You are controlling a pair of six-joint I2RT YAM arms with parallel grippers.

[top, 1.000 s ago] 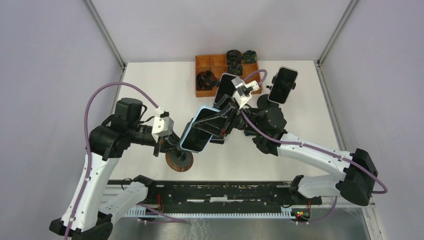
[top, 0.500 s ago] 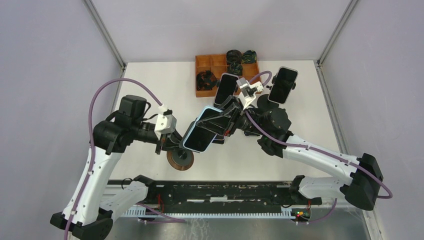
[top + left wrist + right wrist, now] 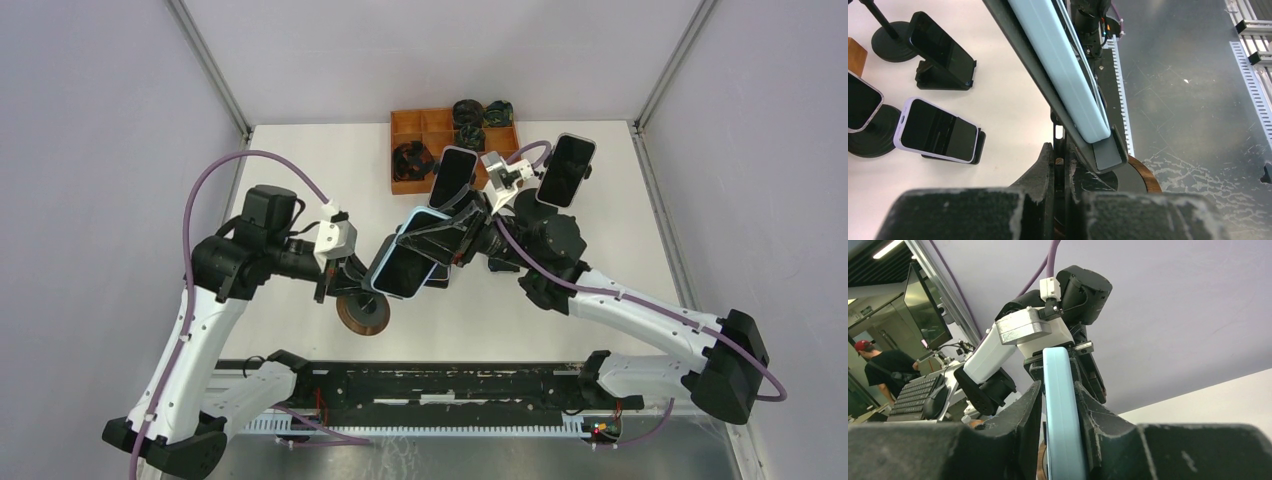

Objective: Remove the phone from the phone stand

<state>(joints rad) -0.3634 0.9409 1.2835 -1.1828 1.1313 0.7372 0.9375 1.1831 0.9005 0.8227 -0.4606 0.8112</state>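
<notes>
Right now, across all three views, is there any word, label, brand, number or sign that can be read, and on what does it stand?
No text is readable anywhere.
The light-blue phone, pinched by the right gripper, shows only a dark screen and plain edge.
The wood-rimmed round phone stand, gripped by the left gripper, shows no marking.
The other phones show blank dark screens; the orange wooden tray bears no label.

Your top camera looked steeply down from behind the arm bases over the whole white table [image 3: 300, 180]. Your left wrist camera sat hard against the light-blue-cased phone [image 3: 1058, 65], facing down past the left gripper [image 3: 1060, 160] to table and floor. Your right wrist camera looked up along the same phone's edge [image 3: 1062, 415] toward the lilac wall [image 3: 1173, 315]. All three views shared that phone [image 3: 405, 265].
</notes>
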